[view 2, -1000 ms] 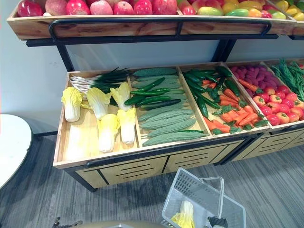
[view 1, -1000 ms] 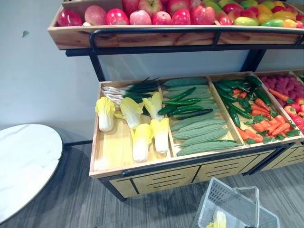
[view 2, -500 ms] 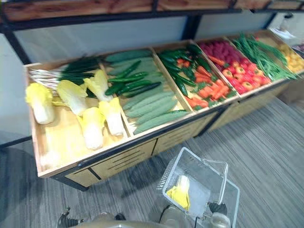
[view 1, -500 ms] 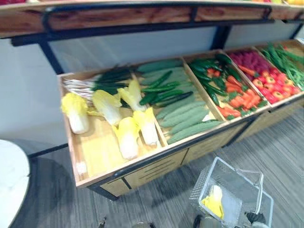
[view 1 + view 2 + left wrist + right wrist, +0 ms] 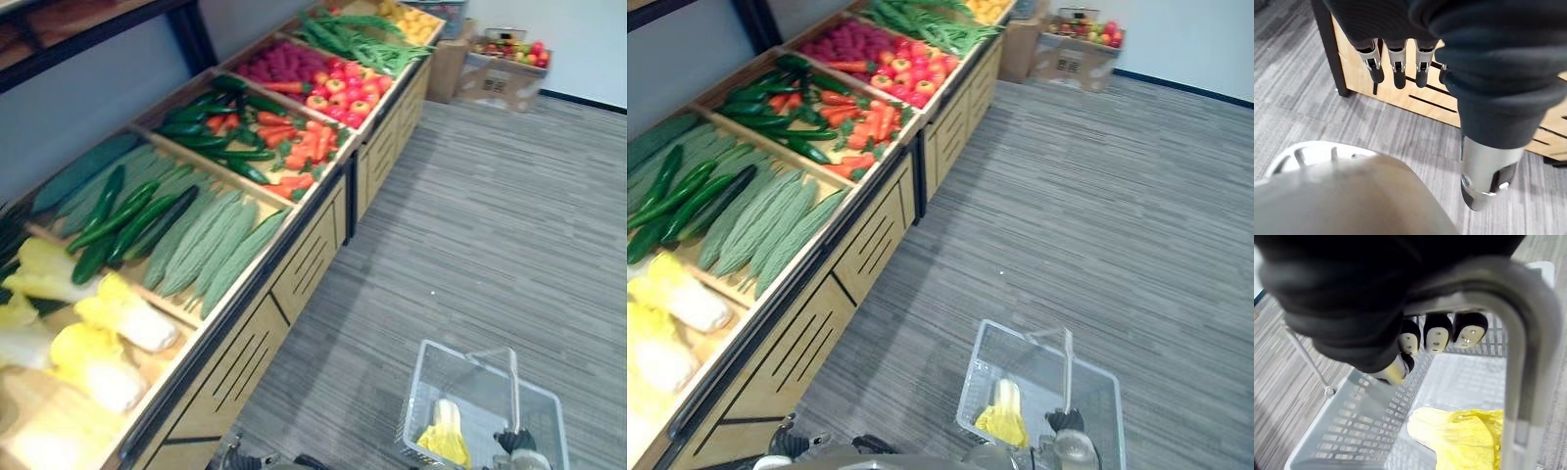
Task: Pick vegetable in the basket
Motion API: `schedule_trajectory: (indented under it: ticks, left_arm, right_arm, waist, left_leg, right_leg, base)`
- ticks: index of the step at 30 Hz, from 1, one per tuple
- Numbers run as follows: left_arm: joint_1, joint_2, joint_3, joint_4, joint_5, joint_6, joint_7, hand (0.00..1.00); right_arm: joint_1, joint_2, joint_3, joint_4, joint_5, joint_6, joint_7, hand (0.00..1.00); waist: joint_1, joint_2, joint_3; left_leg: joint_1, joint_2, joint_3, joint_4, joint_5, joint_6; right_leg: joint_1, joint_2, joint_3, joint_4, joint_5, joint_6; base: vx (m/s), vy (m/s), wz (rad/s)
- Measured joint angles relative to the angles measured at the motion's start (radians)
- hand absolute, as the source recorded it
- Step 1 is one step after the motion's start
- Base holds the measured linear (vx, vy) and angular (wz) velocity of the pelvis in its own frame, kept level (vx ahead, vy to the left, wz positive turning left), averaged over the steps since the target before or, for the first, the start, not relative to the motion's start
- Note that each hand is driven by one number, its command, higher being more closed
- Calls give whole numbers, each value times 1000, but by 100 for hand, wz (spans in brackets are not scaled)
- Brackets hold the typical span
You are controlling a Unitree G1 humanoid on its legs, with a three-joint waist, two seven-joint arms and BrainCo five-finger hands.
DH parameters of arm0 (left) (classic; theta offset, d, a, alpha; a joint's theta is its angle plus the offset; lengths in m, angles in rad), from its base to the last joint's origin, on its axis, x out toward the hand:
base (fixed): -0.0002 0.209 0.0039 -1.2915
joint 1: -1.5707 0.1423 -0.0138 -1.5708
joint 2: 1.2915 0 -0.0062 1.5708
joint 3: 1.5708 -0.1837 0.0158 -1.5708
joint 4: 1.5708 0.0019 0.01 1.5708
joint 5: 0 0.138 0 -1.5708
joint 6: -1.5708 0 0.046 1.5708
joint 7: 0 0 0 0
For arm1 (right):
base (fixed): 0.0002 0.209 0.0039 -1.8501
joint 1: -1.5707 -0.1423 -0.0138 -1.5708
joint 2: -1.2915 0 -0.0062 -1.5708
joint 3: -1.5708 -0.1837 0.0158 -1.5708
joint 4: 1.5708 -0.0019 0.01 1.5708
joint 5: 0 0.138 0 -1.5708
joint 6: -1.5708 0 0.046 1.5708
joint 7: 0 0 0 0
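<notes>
Gripping the single handle (image 5: 1520,347) of one plastic basket (image 5: 1361,431) with my curled right hand (image 5: 1436,335), I see one yellow cabbage (image 5: 1004,416) inside; my left hand (image 5: 1396,61) hangs loose and straight-fingered.

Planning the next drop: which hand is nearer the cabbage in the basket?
Right. The right hand is curled round the handle of the basket, just above the cabbage inside. The left hand hangs open by the wooden stand, apart from the basket.

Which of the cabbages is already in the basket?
The yellow-leafed cabbage lying inside the plastic basket that the right hand holds by its handle; the other cabbages lie up on the wooden stand.
</notes>
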Motion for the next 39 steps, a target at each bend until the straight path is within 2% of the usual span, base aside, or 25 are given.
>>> schedule_trajectory:
  ticks: [1, 2, 3, 4, 5, 6, 7, 8, 9, 11, 12, 13, 14, 15, 18, 20, 25, 29, 32, 33, 34, 35, 36, 38, 39]
  left_arm:
    - [2, 5, -1, 5, -3, 1, 3, 0]
    - [5, 5, -1, 2, -4, 0, 3, 0]
    - [9, 7, 1, 0, -6, 0, 7, 0]
    - [20, 8, 2, -5, -7, 0, 14, 0]
    - [23, 1, 0, -12, -7, -1, 15, 0]
    - [33, -12, -3, -39, -7, -2, 18, 0]
    - [47, -20, -8, -52, -8, -7, 19, 0]
    - [49, -20, -9, -53, -9, -6, 20, 0]
    - [51, -22, -11, -55, -9, -8, 20, 0]
    - [53, -22, -10, -55, -9, -9, 18, 0]
    - [52, -20, -11, -59, -9, -10, 19, 0]
    - [51, -20, -12, -60, -9, -11, 19, 0]
    - [46, -7, -19, -65, -9, -11, 18, 0]
    - [48, 1, -30, -64, -8, -9, 18, 0]
    - [48, 6, -48, -65, -4, -8, 18, 0]
    - [46, 9, -56, -65, -3, -12, 18, 0]
    - [50, 23, -64, -34, 1, -21, 13, 0]
    - [56, 26, -79, -33, 1, -21, 8, 0]
    - [57, 39, -79, -33, 1, -21, 2, 0]
    - [58, 48, -79, -33, 1, -21, 1, 0]
    - [60, 52, -81, -33, 1, -20, 0, 0]
    - [62, 52, -81, -34, 1, -21, 0, 0]
    - [71, 54, -80, -34, 1, -20, 0, 0]
    - [81, 56, -78, -35, 1, -19, 1, 0]
    - [91, 57, -77, -35, 1, -18, 2, 0]
  right_arm:
    - [13, 4, 6, -5, 4, 0, -1, 100]
    - [20, 5, 15, -12, 10, 0, -2, 100]
    - [30, 5, 38, -31, 21, -2, -5, 100]
    - [26, 1, 67, -36, 21, -3, -6, 100]
    - [24, 1, 76, -42, 21, -3, -5, 100]
    - [10, -13, 89, -47, 21, -4, -4, 100]
    - [4, -12, 110, -49, 21, -7, -1, 100]
    - [3, -8, 117, -54, 21, -12, 1, 100]
    - [5, -1, 119, -64, 21, -19, 1, 100]
    - [10, 3, 121, -64, 21, -18, 1, 100]
    - [9, 0, 126, -65, 21, -19, 1, 100]
    - [7, -2, 127, -65, 21, -19, 1, 100]
    - [3, 1, 127, -66, 21, -20, 2, 100]
    - [11, 7, 127, -75, 21, -26, 3, 100]
    - [45, 7, 111, -108, 23, -27, 2, 100]
    - [45, 9, 112, -106, 30, -27, 4, 100]
    - [39, 11, 112, -100, 29, -41, 21, 100]
    - [37, 12, 114, -99, 28, -44, 22, 100]
    - [40, 25, 99, -99, 29, -45, 19, 100]
    - [46, 37, 78, -99, 34, -44, 15, 100]
    - [47, 45, 66, -99, 40, -44, 10, 100]
    - [47, 47, 66, -101, 40, -45, 5, 100]
    - [39, 50, 64, -102, 42, -45, -2, 100]
    - [39, 57, 64, -108, 50, -47, -4, 100]
    - [38, 67, 64, -112, 60, -49, -6, 100]
  waist:
    - [-2, -14, 9]
    - [-2, -10, 7]
    - [0, -15, 10]
    - [12, -31, 19]
    - [21, -27, 19]
    - [42, -24, 20]
    - [54, -22, 21]
    - [53, -22, 21]
    - [53, -18, 21]
    - [54, -15, 20]
    - [55, -3, 8]
    - [55, -3, 7]
    - [54, -20, 20]
    - [56, -36, 23]
    - [51, -32, 13]
    - [53, -29, 12]
    - [54, -36, 11]
    - [55, -40, 11]
    - [52, -65, 16]
    - [52, -76, 16]
    - [54, -82, 15]
    - [54, -84, 17]
    - [56, -85, 18]
    - [64, -83, 23]
    - [65, -92, 22]
  left_leg:
    - [12, 36, -11, 53, 23, -10]
    - [15, 46, -36, 80, 39, -13]
    - [8, 55, -126, 127, 79, -14]
    - [-33, 47, -285, 186, 106, -12]
    - [-51, 10, -393, 177, 79, -52]
    - [-65, -86, -589, 109, 33, -103]
    - [-65, -166, -746, 30, -2, -132]
    - [-65, -196, -807, -11, -5, -137]
    - [-63, -244, -920, -92, -11, -146]
    - [-53, -268, -1048, -164, -42, -160]
    - [-43, -284, -1128, -204, -62, -161]
    - [-46, -284, -1140, -217, -68, -158]
    - [-47, -293, -1122, -251, -70, -153]
    - [-47, -320, -1108, -255, -67, -150]
    - [-37, -376, -1097, -262, -66, -148]
    - [-27, -393, -1085, -273, -62, -142]
    - [7, -391, -1050, -292, -63, -140]
    - [27, -381, -1017, -290, -73, -122]
    - [24, -395, -1020, -265, -96, -73]
    - [26, -402, -1029, -243, -120, -57]
    - [28, -405, -1036, -226, -131, -46]
    - [31, -403, -1037, -219, -133, -44]
    - [50, -400, -1037, -219, -136, -39]
    - [88, -388, -1038, -223, -142, -27]
    - [115, -379, -1039, -228, -146, -20]
  right_leg:
    - [12, 16, 33, -16, -1, -2]
    - [14, 22, 54, -25, -1, -3]
    - [24, 29, 97, -42, -2, -6]
    - [30, 31, 168, -56, 0, -18]
    - [25, 28, 199, -56, 6, -26]
    - [2, 22, 275, -57, 17, -38]
    - [-11, 28, 336, -73, 38, -40]
    - [-13, 33, 354, -84, 46, -38]
    - [-23, 47, 393, -100, 57, -34]
    - [-51, 69, 443, -100, 66, -19]
    - [-76, 77, 474, -118, 81, -5]
    - [-83, 79, 480, -129, 92, 0]
    - [-95, 71, 502, -170, 140, 13]
    - [-93, 48, 516, -197, 159, 26]
    - [-80, -6, 531, -216, 168, 42]
    - [-80, -22, 544, -221, 174, 52]
    - [-84, -14, 576, -202, 175, 52]
    - [-104, -3, 602, -163, 167, 47]
    - [-138, -23, 605, -52, 109, 58]
    - [-156, -41, 602, 22, 78, 69]
    - [-194, -51, 596, 127, 73, 75]
    - [-222, -53, 595, 193, 82, 71]
    - [-270, -57, 594, 311, 115, 49]
    - [-327, -71, 567, 451, 177, 17]
    - [-349, -84, 539, 505, 170, 3]
  base:
    - [-29, -187, -66]
    - [-50, -178, -88]
    - [-77, -158, -110]
    - [-80, -131, -123]
    - [-58, -29, -157]
    - [-32, 84, -179]
    - [-20, 90, -173]
    - [-7, 109, -141]
    - [-14, 124, -99]
    - [2, 197, -78]
    - [65, 184, -43]
    - [84, 214, -56]
    - [17, 195, -49]
    - [1, 209, -42]
    - [20, 206, -5]
    - [23, 119, -11]
    - [-3, 10, -18]
    - [-55, -31, -30]
    - [-98, -10, -1]
    - [-51, -21, 18]
    - [-46, -22, 20]
    - [-28, 4, 13]
    - [-10, 23, 5]
    - [30, 4, -1]
    - [103, -2, -4]
